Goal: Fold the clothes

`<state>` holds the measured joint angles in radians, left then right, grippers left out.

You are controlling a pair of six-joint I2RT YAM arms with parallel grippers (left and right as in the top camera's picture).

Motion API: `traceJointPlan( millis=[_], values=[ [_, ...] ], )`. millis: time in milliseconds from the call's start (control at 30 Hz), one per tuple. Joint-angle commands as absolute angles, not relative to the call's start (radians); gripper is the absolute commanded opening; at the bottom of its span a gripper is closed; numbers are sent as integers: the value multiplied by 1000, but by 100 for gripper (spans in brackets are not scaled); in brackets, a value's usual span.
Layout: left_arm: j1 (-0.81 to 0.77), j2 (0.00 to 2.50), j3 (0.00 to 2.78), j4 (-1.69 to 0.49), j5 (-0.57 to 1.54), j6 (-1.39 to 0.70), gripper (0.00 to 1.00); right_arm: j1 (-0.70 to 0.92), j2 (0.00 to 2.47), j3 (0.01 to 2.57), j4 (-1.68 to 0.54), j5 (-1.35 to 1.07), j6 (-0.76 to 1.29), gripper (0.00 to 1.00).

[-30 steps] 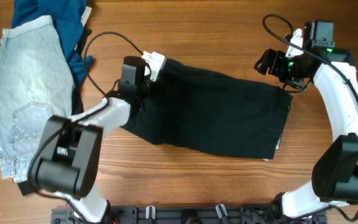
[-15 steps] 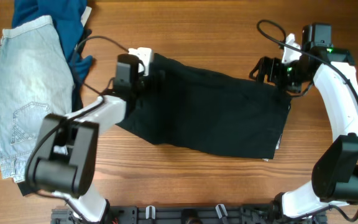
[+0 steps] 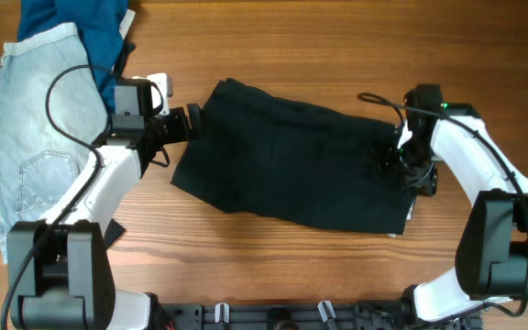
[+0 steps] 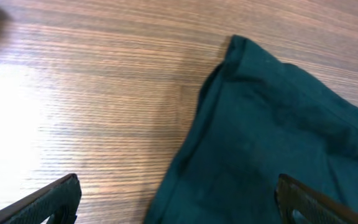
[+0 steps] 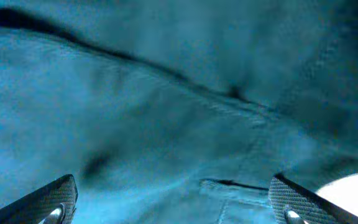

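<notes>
The black shorts [image 3: 301, 165] lie spread flat in the middle of the wooden table, folded into a rough rectangle. My left gripper [image 3: 192, 120] hovers at their upper left corner, open, with nothing between its fingers. In the left wrist view the shorts [image 4: 278, 124] fill the right half, and my left gripper [image 4: 179, 202] straddles their hem. My right gripper [image 3: 389, 165] is low over the shorts' right part, open. In the right wrist view the fabric [image 5: 166, 93] fills the frame between the wide-apart jaws of my right gripper [image 5: 176, 202].
Pale denim shorts [image 3: 39, 128] lie at the far left on top of a dark blue garment [image 3: 71, 23]. Bare wood [image 3: 291, 37] runs along the back. A black cable [image 3: 71, 78] loops from the left arm over the denim.
My left gripper has opened, let go of the shorts' upper left corner and drawn back to the left. My right gripper has come down from the far right corner onto the shorts.
</notes>
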<state>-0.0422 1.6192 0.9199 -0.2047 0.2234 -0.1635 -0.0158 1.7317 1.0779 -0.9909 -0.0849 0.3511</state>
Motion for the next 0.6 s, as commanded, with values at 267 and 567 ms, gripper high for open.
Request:
traceJointPlan(
  millis=[267,567],
  values=[
    [-30,1608,929,-261,234,-162,100,-15,1823,1066,-644,54,313,99],
    [-30,1608,929,-297,235,-162,100,-18,1956,1067,-532,72,287,100]
  ],
)
